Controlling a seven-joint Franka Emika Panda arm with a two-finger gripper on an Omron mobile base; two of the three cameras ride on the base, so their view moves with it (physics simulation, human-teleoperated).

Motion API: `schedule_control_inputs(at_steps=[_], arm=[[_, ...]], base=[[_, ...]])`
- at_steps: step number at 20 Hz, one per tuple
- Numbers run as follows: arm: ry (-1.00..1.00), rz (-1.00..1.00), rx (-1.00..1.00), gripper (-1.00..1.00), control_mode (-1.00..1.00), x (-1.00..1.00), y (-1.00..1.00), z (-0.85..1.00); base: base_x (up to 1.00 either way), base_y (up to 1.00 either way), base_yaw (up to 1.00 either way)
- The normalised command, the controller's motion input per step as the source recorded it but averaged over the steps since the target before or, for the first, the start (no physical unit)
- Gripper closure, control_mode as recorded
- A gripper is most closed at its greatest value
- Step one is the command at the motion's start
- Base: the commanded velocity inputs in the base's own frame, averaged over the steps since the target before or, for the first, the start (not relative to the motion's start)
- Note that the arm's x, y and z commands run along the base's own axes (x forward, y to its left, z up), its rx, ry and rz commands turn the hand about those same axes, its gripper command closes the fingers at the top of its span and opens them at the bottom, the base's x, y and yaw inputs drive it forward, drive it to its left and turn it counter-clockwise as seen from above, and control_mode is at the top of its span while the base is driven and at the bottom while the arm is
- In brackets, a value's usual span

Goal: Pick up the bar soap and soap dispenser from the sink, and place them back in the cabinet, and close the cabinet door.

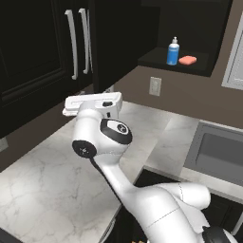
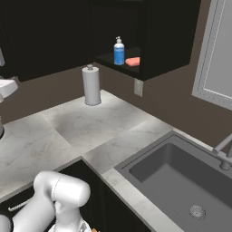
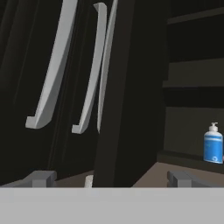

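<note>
white arm bent at the elbow, raised toward cabinet door (image 3: 127,87), tool (image 3: 107,178) wide and holding nothing

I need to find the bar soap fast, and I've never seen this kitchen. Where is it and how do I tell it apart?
Look at the open dark cabinet on the wall above the counter, left of the sink. On its bottom shelf stands the blue soap dispenser with a white pump; the bar soap lies just to its right. It is the flat, low orange-red block, unlike the upright bottle beside it.
</note>
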Motion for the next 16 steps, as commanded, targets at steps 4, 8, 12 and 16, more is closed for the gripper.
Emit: schedule_control_inputs(at_steps=[4, 8, 12, 16], arm=[[0.00, 0.00, 0.00, -1.00, -1.00, 0.09, 0.04, 0.00], [0.00, 0.00, 0.00, -1.00, -1.00, 0.13, 0.04, 0.00], [0.00, 0.00, 0.00, -1.00, -1.00, 0.12, 0.02, 0.00], [0.00, 0.00, 0.00, -1.00, -1.00, 0.12, 0.00, 0.00]], base=[[0.00, 0.00, 0.00], [0.00, 0.00, 0.00], [0.00, 0.00, 0.00], [0.00, 0.00, 0.00]])
